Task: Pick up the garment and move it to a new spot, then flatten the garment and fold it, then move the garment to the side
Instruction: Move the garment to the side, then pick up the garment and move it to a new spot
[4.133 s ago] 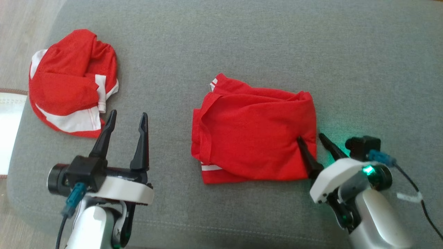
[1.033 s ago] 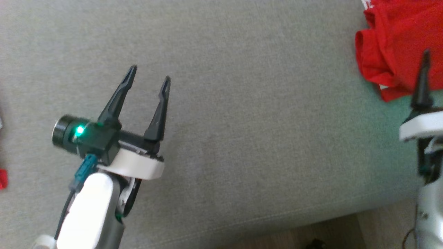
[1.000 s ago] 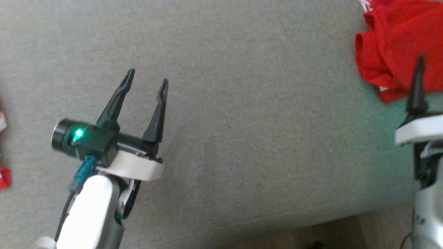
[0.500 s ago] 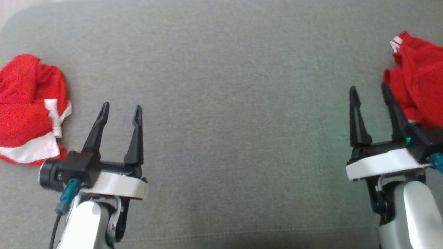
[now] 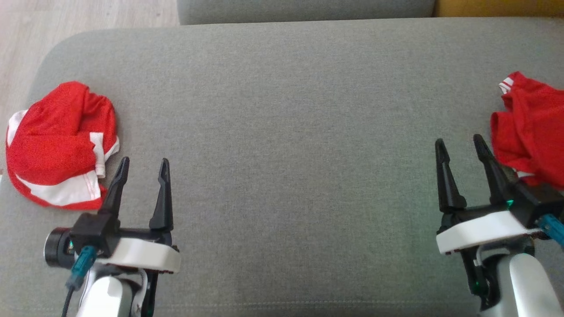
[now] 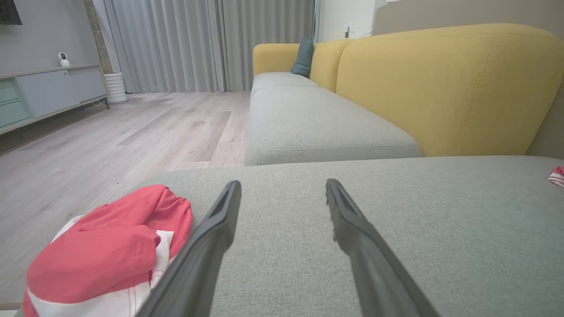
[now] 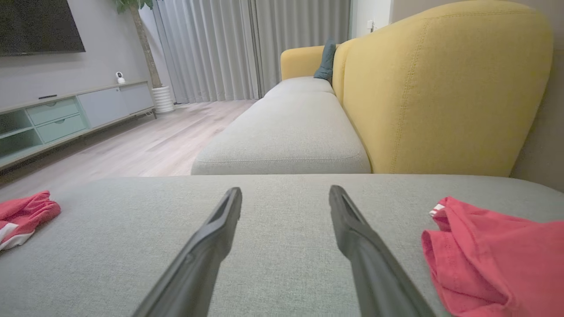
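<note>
Shows the folded red garment (image 5: 533,127) at the far right end of the grey cushion (image 5: 286,132), against mid-cushion some seconds earlier; cut off by the head view's right edge. Places the right pincer (image 5: 458,140) just beside it, fingers apart and empty, no longer with a finger over the cloth. Shows the left pincer (image 5: 144,160) likewise apart and empty, just beside a crumpled red-and-white garment (image 5: 57,141) at the cushion's left end, as before. Leaves a wide bare stretch of cushion between the two garments, wider than earlier. Open cushion between the fingers of each pincer. Beyond, in the wrist views: a second grey seat (image 6: 308,123), a yellow backrest (image 6: 440,88), wood floor (image 6: 110,141), grey curtains (image 6: 176,44).
</note>
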Robot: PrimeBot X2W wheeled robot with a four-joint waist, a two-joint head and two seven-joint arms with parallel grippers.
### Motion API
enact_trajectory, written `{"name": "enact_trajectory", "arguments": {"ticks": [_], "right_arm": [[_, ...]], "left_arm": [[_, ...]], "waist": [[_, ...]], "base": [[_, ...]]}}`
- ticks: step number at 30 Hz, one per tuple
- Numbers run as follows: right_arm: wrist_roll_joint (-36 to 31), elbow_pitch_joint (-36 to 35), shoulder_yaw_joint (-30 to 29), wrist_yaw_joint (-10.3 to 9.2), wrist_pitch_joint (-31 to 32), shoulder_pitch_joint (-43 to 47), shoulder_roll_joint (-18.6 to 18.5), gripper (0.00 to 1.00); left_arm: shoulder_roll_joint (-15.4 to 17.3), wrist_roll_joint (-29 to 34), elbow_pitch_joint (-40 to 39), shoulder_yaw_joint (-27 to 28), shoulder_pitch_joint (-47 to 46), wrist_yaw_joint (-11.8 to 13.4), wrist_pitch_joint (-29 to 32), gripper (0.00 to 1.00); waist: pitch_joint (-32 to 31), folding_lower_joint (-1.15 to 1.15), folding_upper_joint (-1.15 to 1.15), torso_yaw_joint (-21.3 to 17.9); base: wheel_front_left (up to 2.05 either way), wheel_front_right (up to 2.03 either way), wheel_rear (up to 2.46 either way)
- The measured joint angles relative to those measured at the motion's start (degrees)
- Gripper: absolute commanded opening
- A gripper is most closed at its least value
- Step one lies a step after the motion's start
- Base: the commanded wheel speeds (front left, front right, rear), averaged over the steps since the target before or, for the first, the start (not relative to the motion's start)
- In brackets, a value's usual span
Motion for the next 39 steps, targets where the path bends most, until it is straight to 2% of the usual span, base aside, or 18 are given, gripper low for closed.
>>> {"name": "enact_trajectory", "arguments": {"ticks": [21, 39], "right_arm": [[1.68, 0.08, -0.30, 0.00, 0.05, 2.17, 0.04, 1.00], [2.50, -0.52, 0.03, 0.00, 1.27, 4.35, 0.07, 1.00]], "left_arm": [[-0.02, 0.10, 0.73, -0.03, 2.41, -0.02, 0.00, 1.00], [0.07, 0.09, 1.74, -0.20, 3.41, 0.21, 0.00, 1.00]], "waist": [[-2.80, 0.00, 0.00, -1.62], [-4.75, 0.00, 0.00, -1.19]], "base": [[0.00, 0.00, 0.00], [0.00, 0.00, 0.00]]}}
